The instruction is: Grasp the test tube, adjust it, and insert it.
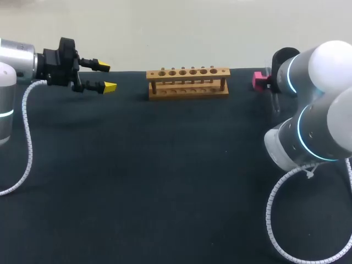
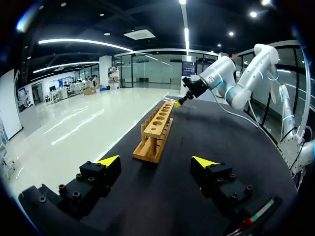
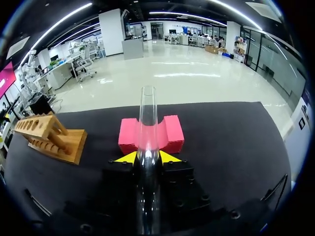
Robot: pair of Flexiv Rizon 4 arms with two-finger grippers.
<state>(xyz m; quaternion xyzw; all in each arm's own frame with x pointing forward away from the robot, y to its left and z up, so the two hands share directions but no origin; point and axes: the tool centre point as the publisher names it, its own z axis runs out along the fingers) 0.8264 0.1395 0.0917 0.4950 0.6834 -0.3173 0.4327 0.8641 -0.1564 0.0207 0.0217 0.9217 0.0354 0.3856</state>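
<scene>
The right pincer [image 3: 146, 158] is closed on the glass test tube [image 3: 147, 105], a yellow tip pressing each side. The tube's far end runs through the notch of a pink block [image 3: 172, 132] by the far right edge of the dark surface [image 1: 165, 181]. The wooden rack [image 1: 188, 82] stands along the far edge, well apart from the block. The left pincer [image 1: 105, 77] hangs near the far left edge with its fingers spread wide, holding nothing, and a gap separates it from the rack.

Clad in rounded silver-white casings [image 1: 324, 126], ringed cyan at joints; trailed by white coiled cables [image 1: 25, 126]; fitted with black, screw-studded, yellow-tipped hands [image 1: 106, 77].
</scene>
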